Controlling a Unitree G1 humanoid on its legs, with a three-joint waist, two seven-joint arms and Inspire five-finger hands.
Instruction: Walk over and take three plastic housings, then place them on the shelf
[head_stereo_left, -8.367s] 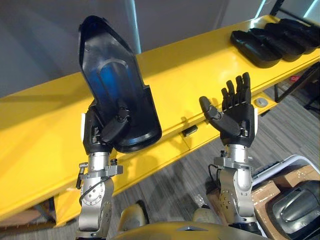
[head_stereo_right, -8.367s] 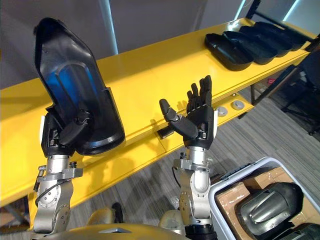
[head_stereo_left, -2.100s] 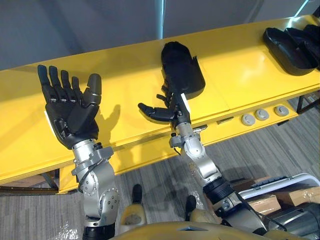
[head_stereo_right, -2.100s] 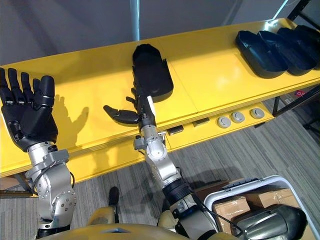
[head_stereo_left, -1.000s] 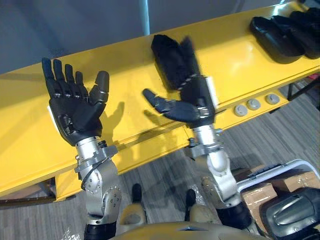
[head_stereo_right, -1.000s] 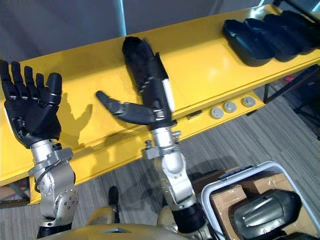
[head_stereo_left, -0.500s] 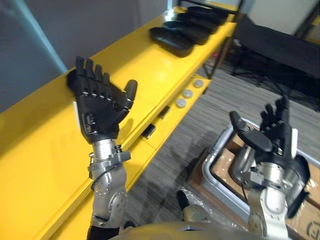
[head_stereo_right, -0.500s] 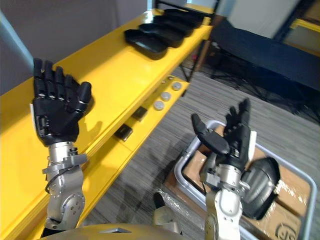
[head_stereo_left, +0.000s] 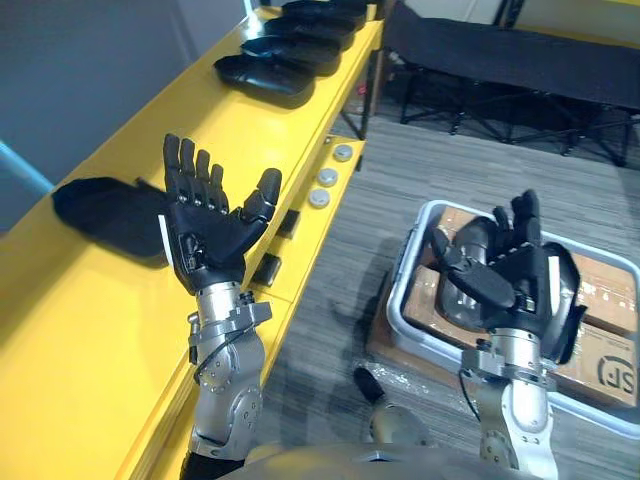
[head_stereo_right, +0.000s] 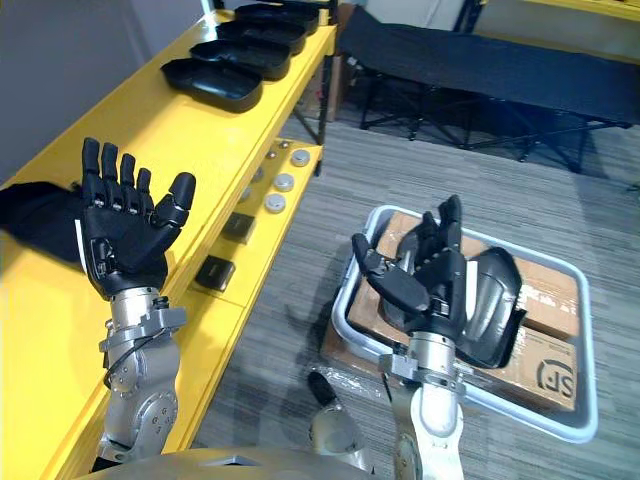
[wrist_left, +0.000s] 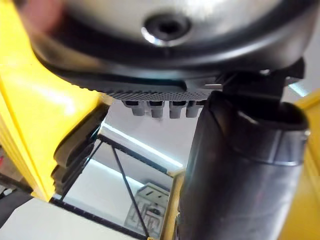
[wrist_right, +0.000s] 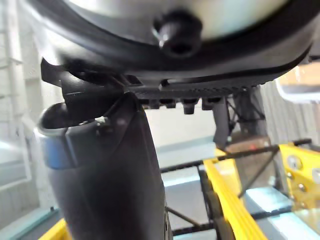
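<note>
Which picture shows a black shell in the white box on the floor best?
The right eye view: one housing lies in the white bin with the whole bin in frame, only its left part behind the right hand. In the left eye view the hand covers more of it. The wrist views face the shelf.

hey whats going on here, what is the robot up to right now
The robot looks to be between picks. Its left hand and right hand are both raised, open and empty. The left hand is over the yellow shelf, where one black plastic housing lies beside it and a row of housings sits at the far end. The right hand is above a grey bin on the floor, which holds two more housings on cardboard boxes.
</note>
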